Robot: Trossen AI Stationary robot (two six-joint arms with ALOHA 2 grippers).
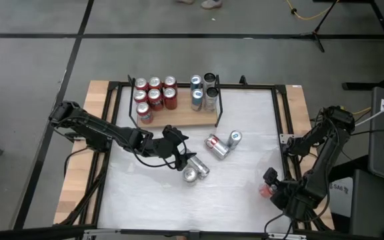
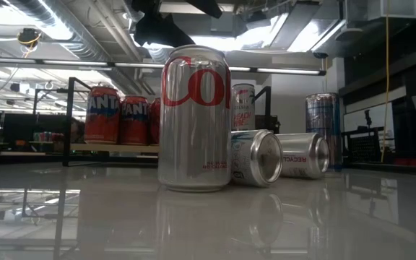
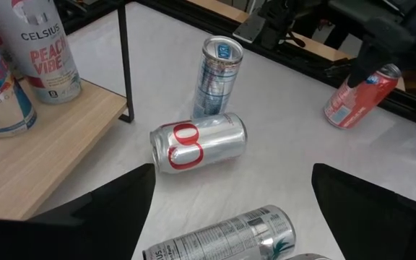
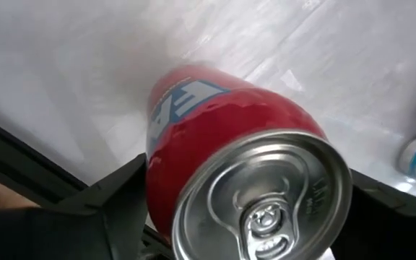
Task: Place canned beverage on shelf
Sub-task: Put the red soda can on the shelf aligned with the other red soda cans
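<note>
Right end effector straddles red can lower right, probably closing for pickup; left end effector wide over silver cans.

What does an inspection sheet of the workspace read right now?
Surface: whitish tabletop, glossy, framed by black rails.
Job's things: light-brown wooden shelf with black metal rails holds red orange-soda cans and taller silver-blue cans; red aluminium can sits between the right gripper's fingers near the table's right front edge.
Clutter: four silver cans loose mid-table, two lying on their sides.
Grippers: left gripper open, over the loose cans; right gripper around the red can, grip not confirmed.
Cables: yellow cable on the floor beyond the table.
Surroundings: grey floor, a person's shoes at the far edge.
</note>
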